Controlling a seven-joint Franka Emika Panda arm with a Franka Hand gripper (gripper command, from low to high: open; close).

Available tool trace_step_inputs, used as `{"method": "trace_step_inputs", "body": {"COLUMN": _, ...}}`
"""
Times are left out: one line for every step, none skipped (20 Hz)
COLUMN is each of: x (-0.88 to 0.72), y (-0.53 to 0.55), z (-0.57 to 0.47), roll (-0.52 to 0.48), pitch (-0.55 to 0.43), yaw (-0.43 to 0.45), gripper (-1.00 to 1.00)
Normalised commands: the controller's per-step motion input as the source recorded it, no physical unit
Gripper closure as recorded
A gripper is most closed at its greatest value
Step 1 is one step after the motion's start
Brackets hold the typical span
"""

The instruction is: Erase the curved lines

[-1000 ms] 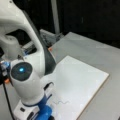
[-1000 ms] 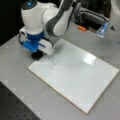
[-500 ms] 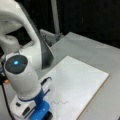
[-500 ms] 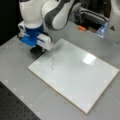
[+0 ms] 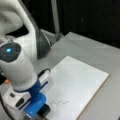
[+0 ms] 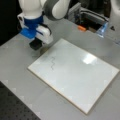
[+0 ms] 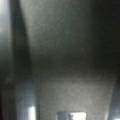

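The gripper (image 6: 36, 45) is hovering just beside the white board's (image 6: 82, 75) corner nearest a front view's left, carrying a dark block (image 6: 35, 44) at its tip. Whether its fingers are pinching that block or it is fixed there, I cannot tell. The curve lines (image 6: 52, 62) are sitting intact near that corner, close to the block but apart from it; in a front view they (image 5: 60, 102) are lying near the bottom. A tilted or shallow pass risks smearing or missing humps. The wrist view is showing only grey blur.
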Motion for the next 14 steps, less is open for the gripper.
{"method": "trace_step_inputs", "body": {"x": 0.28, "y": 0.08, "z": 0.33, "roll": 0.109, "pitch": 0.233, "yaw": -0.543, "gripper": 1.00}}
{"method": "trace_step_inputs", "body": {"x": 0.30, "y": 0.09, "z": 0.32, "roll": 0.112, "pitch": 0.218, "yaw": -0.535, "gripper": 1.00}}
{"method": "trace_step_inputs", "body": {"x": 0.30, "y": 0.09, "z": 0.29, "roll": 0.079, "pitch": 0.180, "yaw": -0.497, "gripper": 1.00}}
{"method": "trace_step_inputs", "body": {"x": 0.29, "y": 0.10, "z": 0.26, "roll": 0.049, "pitch": 0.159, "yaw": -0.439, "gripper": 1.00}}
{"method": "trace_step_inputs", "body": {"x": 0.28, "y": 0.11, "z": 0.24, "roll": 0.025, "pitch": 0.156, "yaw": -0.377, "gripper": 1.00}}
{"method": "trace_step_inputs", "body": {"x": 0.24, "y": 0.11, "z": 0.20, "roll": 0.002, "pitch": 0.150, "yaw": -0.324, "gripper": 1.00}}
{"method": "trace_step_inputs", "body": {"x": 0.21, "y": 0.11, "z": 0.18, "roll": -0.011, "pitch": 0.142, "yaw": -0.292, "gripper": 1.00}}
{"method": "trace_step_inputs", "body": {"x": 0.18, "y": 0.11, "z": 0.18, "roll": -0.009, "pitch": 0.139, "yaw": -0.248, "gripper": 1.00}}
{"method": "trace_step_inputs", "body": {"x": 0.15, "y": 0.12, "z": 0.18, "roll": -0.006, "pitch": 0.134, "yaw": -0.232, "gripper": 1.00}}
{"method": "trace_step_inputs", "body": {"x": 0.13, "y": 0.13, "z": 0.17, "roll": -0.024, "pitch": 0.123, "yaw": -0.267, "gripper": 1.00}}
{"method": "trace_step_inputs", "body": {"x": 0.11, "y": 0.12, "z": 0.16, "roll": -0.030, "pitch": 0.119, "yaw": -0.257, "gripper": 1.00}}
{"method": "trace_step_inputs", "body": {"x": 0.08, "y": 0.12, "z": 0.15, "roll": -0.056, "pitch": 0.126, "yaw": -0.270, "gripper": 1.00}}
{"method": "trace_step_inputs", "body": {"x": 0.06, "y": 0.12, "z": 0.14, "roll": -0.064, "pitch": 0.139, "yaw": -0.246, "gripper": 1.00}}
{"method": "trace_step_inputs", "body": {"x": 0.04, "y": 0.11, "z": 0.13, "roll": -0.066, "pitch": 0.143, "yaw": -0.208, "gripper": 1.00}}
